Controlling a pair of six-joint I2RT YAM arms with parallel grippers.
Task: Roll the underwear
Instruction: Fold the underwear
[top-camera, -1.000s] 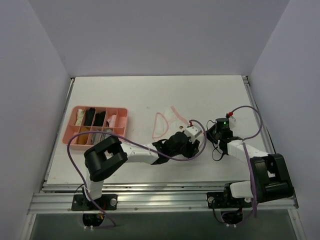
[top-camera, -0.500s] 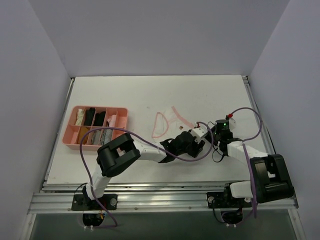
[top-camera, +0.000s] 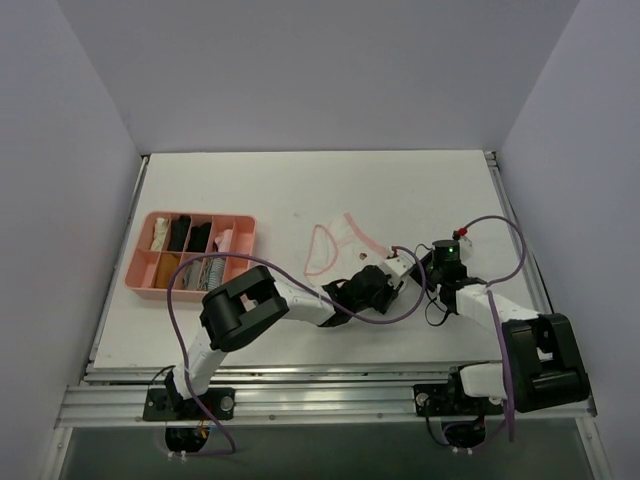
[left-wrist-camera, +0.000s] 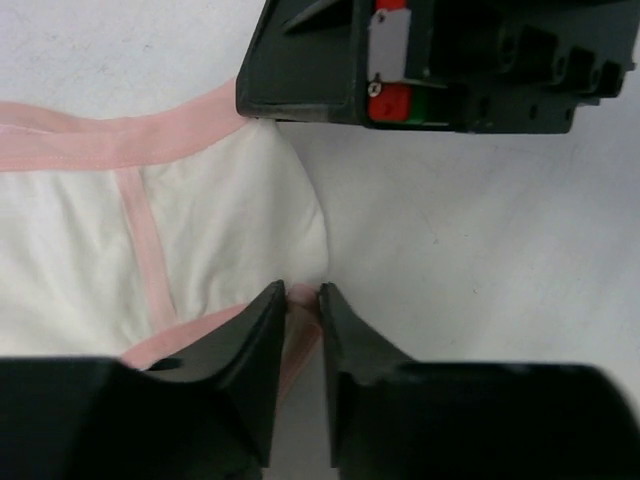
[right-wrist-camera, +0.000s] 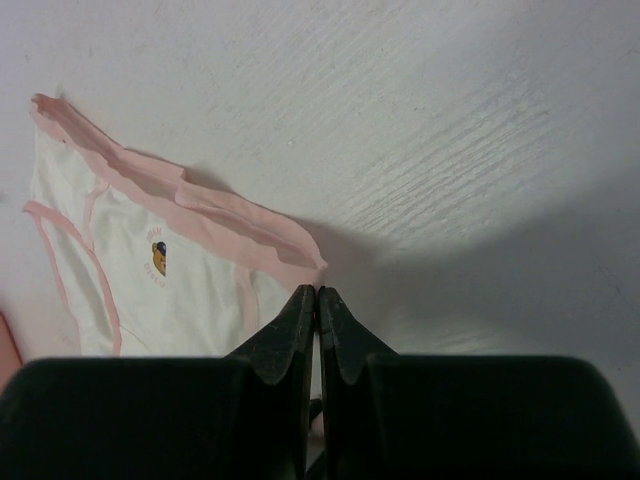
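The underwear (top-camera: 335, 245) lies flat on the table, white with pink trim; a small bear print shows on it in the right wrist view (right-wrist-camera: 160, 255). My left gripper (left-wrist-camera: 303, 295) has its jaws closed to a narrow gap around the pink trim at the garment's lower right corner (left-wrist-camera: 220, 220). My right gripper (right-wrist-camera: 317, 292) is shut, its tips pinching the waistband's corner, which stands slightly lifted off the table. From above, the left gripper (top-camera: 390, 258) and right gripper (top-camera: 418, 262) sit close together at the garment's right end. The right gripper's black body (left-wrist-camera: 430, 60) fills the top of the left wrist view.
A pink compartment tray (top-camera: 140, 275) with several rolled black, beige and grey garments stands at the left of the table. Purple cables loop over both arms. Metal rails run along the table's near and right edges.
The left arm has reached further right to the underwear's right corner, and its jaws have narrowed onto the pink trim. The right gripper has stayed in place.
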